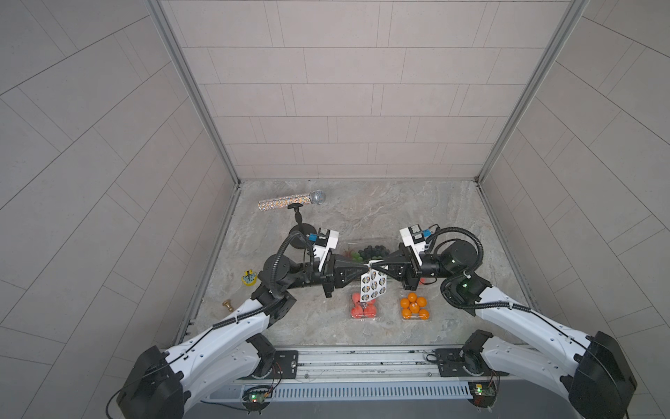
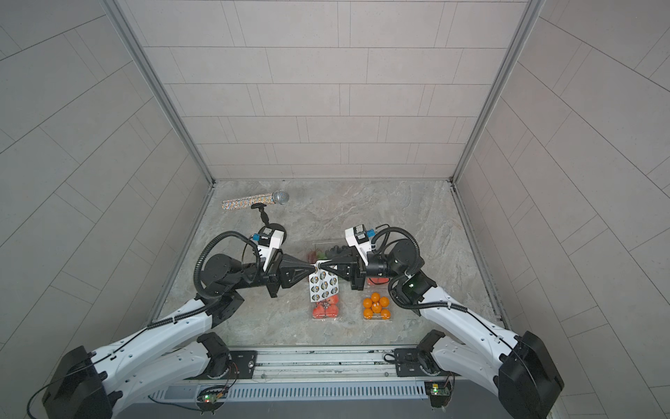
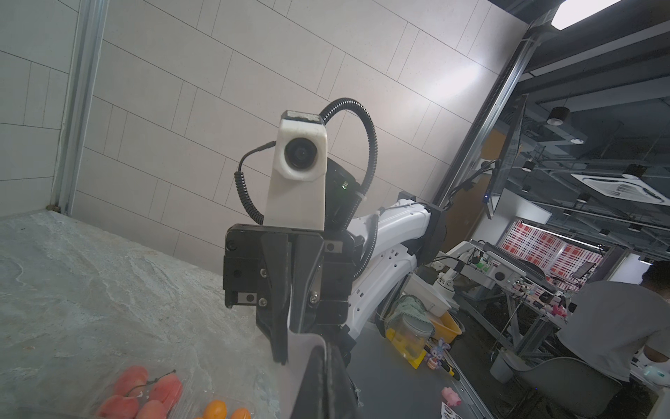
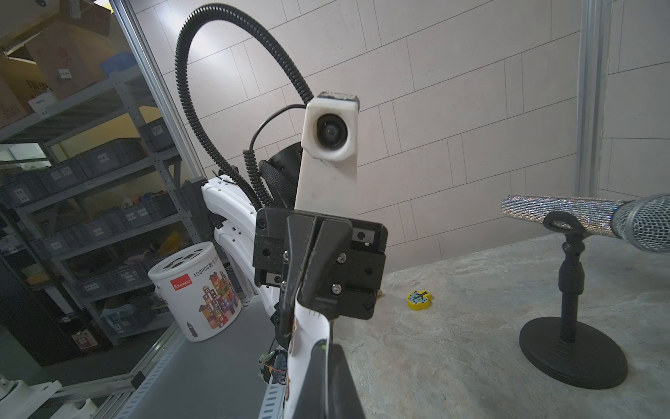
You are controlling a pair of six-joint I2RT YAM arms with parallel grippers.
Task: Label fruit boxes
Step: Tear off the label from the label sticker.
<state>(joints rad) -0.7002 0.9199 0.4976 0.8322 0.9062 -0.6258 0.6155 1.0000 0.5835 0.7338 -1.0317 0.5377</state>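
Clear plastic box [image 1: 429, 315] of oranges [image 1: 413, 306]

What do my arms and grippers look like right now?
The left arm and right arm have white shells, black joints and black ribbed cable hoses. The left gripper and right gripper are black, with wedge-shaped fingers and white camera housings.

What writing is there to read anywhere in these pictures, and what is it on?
"108PCS", then Chinese characters: on the white bucket.
The bucket's red label: a brand name, too blurred to spell.
On the sticker sheet: the round stickers' print is too small to read.
The shelf bin tags: too small.
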